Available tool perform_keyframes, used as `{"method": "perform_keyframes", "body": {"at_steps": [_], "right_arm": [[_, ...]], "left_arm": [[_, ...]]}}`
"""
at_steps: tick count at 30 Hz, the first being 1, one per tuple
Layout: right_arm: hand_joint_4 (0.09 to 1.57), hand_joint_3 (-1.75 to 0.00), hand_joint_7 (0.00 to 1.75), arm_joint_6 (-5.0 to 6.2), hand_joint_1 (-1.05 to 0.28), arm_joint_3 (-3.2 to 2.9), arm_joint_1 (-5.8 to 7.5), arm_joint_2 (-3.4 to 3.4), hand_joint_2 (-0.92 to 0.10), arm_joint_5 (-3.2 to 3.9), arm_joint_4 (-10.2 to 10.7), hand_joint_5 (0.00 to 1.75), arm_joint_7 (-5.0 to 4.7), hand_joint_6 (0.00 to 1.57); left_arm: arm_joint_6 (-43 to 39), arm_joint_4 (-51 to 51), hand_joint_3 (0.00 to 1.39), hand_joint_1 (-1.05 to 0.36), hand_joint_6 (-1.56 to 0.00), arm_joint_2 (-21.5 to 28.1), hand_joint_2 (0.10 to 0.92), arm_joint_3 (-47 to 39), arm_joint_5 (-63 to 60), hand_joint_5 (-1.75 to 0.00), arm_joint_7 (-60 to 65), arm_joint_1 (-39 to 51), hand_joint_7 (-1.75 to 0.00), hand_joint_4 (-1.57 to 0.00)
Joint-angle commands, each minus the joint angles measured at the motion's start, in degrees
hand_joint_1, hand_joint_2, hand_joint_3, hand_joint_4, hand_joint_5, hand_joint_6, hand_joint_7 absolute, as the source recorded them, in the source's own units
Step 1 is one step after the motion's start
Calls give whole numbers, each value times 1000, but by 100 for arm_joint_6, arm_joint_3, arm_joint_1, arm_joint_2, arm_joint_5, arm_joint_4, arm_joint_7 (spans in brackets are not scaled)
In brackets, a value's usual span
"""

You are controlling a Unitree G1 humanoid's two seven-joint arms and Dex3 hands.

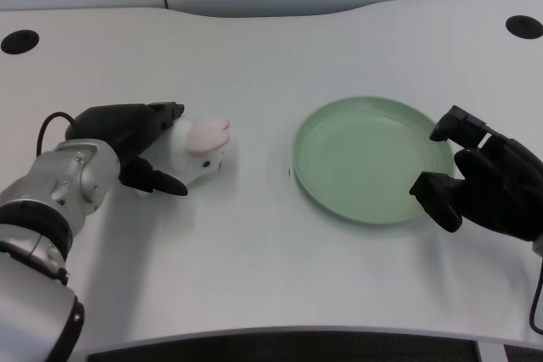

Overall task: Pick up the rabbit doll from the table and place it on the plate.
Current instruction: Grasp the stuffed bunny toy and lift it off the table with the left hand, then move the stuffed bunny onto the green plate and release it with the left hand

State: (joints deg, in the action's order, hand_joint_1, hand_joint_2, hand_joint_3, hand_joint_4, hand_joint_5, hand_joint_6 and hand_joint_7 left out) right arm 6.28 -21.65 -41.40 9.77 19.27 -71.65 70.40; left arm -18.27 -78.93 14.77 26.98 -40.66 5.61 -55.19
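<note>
A small white rabbit doll [202, 148] with pink ears lies left of centre on the white table. My left hand [136, 143] reaches it from the left, with fingers over its far side and the thumb against its near side, open around its body. The doll's head and ears stick out to the right of the hand, and its rear is hidden in the palm. A round pale green plate [307, 140] sits right of centre with nothing on it, a short gap to the right of the doll.
My right hand [488, 184] hovers above the plate's right rim, overlapping its edge. Two black round holes [19, 41] [523, 26] mark the table's far corners. The table's front edge [280, 332] runs along the bottom.
</note>
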Motion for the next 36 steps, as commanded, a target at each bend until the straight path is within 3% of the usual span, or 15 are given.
{"method": "perform_keyframes", "body": {"at_steps": [1, 5, 8, 11, 12, 15, 17, 19, 20, 28, 34, 35, 36], "right_arm": [[1015, -51, 1746, 18, -558, -22, 51, 42, -917, 51, 18, 1746, 81, 762], [1015, -43, 1746, -37, -574, -17, 33, 37, -913, 54, 27, 1746, 94, 760], [1019, -34, 1746, -34, -593, -4, 49, 29, -905, 48, 56, 1746, 65, 770], [1021, -32, 1746, -15, -583, -2, 59, 18, -907, 51, 76, 1746, 74, 775], [1024, -33, 1746, -16, -582, -2, 58, 15, -910, 53, 81, 1746, 78, 781], [1029, -33, 1746, -26, -587, -14, 51, 5, -914, 77, 91, 1746, 133, 787], [1031, -29, 1746, -61, -595, -26, 43, 4, -910, 100, 89, 1746, 177, 788], [1027, -23, 1746, -83, -614, -39, 37, 6, -903, 125, 92, 1746, 207, 774], [1026, -22, 1746, -71, -615, -37, 41, 7, -902, 129, 103, 1746, 201, 771], [1017, -14, 1746, -4, -634, -63, 55, 16, -898, 191, 137, 1746, 315, 772], [1017, -13, 1746, -18, -608, -95, 54, 24, -901, 229, 129, 1746, 294, 783], [1014, -14, 1746, -18, -598, -93, 56, 23, -905, 236, 131, 1746, 295, 778], [1012, -15, 1746, -16, -598, -88, 58, 23, -907, 245, 132, 1746, 297, 774]], "left_arm": [[55, -63, 21, -925, -201, -27, 909, 74, -78, -7, 58, -31, -9, -253], [44, -64, 3, -593, -363, -141, 814, 163, -198, -83, 712, 86, -34, -494], [175, -84, 3, -419, -480, -190, 812, 375, -431, -151, 1116, 95, -44, -698], [214, -105, 10, -339, -578, -219, 836, 389, -454, -188, 1124, 83, -51, -792], [218, -110, 8, -277, -764, -229, 849, 359, -418, -213, 1062, 78, -91, -872], [222, -118, 11, -220, -982, -232, 890, 412, -460, -265, 965, 30, -106, -978], [177, -116, 3, -200, -1071, -217, 910, 501, -545, -434, 1042, 2, -70, -954], [153, -114, 2, -218, -1112, -207, 910, 543, -576, -767, 1063, -35, -49, -814], [140, -112, 3, -225, -1113, -198, 915, 560, -585, -848, 1051, -67, -44, -773], [-55, -88, 16, -238, -1111, -170, 920, 430, -459, -747, 1114, -248, -23, -756], [-233, -52, 0, -232, -1123, -216, 893, 231, -302, -510, 1130, -525, -13, -858], [-279, -42, 0, -229, -1128, -230, 889, 215, -292, -508, 1172, -586, -15, -880], [-309, -38, 0, -234, -1134, -239, 892, 207, -291, -706, 1204, -623, -14, -827]]}}
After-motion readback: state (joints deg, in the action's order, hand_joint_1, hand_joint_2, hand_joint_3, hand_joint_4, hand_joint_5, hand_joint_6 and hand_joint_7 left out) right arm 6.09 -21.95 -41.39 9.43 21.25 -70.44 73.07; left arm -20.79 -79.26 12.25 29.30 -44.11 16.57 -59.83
